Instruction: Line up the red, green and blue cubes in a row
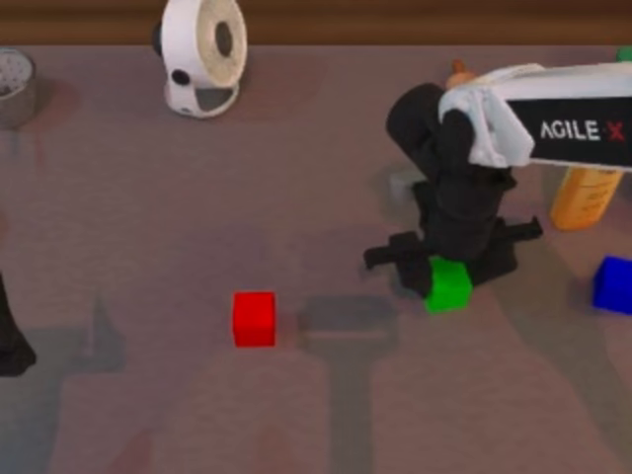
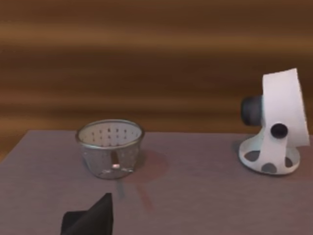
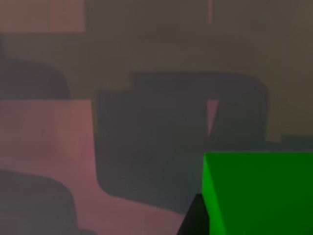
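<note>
The green cube (image 1: 449, 286) hangs above the table right of centre, with my right gripper (image 1: 442, 269) shut on it; its shadow lies on the table to the left. In the right wrist view the green cube (image 3: 259, 193) fills the lower corner, with a dark fingertip (image 3: 195, 218) against its side. The red cube (image 1: 254, 318) rests on the table left of centre. At the right edge sits the blue cube (image 1: 614, 284). My left gripper (image 1: 12, 351) is parked at the far left edge, open, and only one fingertip (image 2: 100, 210) shows in its wrist view.
A white fan (image 1: 202, 54) stands at the back left, also seen as the fan (image 2: 274, 129). A metal perforated bowl (image 1: 15, 87) sits at the back left corner. An orange bottle (image 1: 586, 197) stands behind the blue cube, partly under the right arm.
</note>
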